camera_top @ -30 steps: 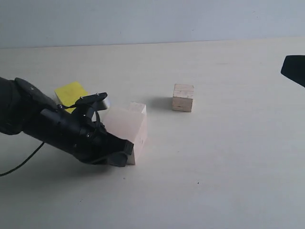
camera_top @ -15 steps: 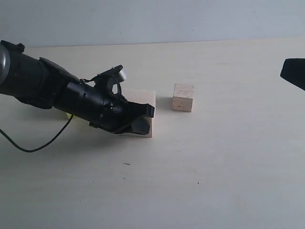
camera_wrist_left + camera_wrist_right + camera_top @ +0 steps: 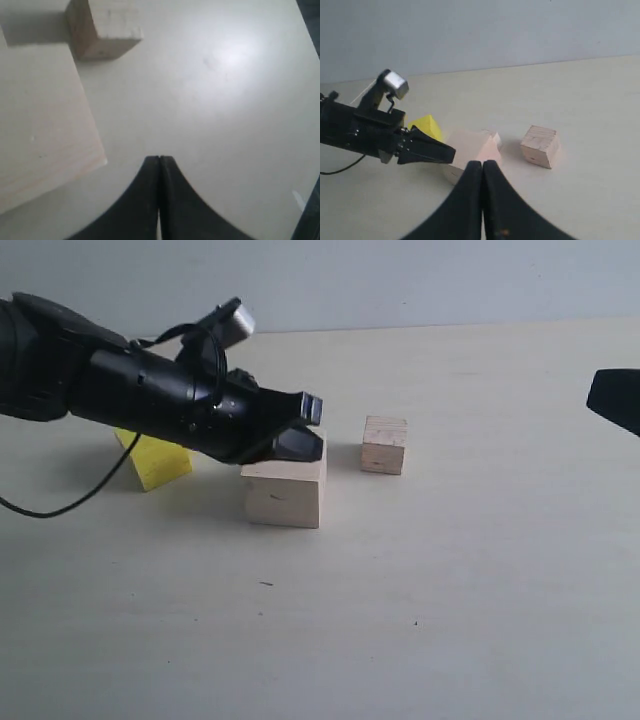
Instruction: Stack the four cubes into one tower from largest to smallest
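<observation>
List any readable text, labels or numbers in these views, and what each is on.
None readable in any view.
No letters, numbers or labels on the large wood cube, the small wood cube, the yellow cube or the table.
The dark specks on the wood faces are marks, not text.
</observation>
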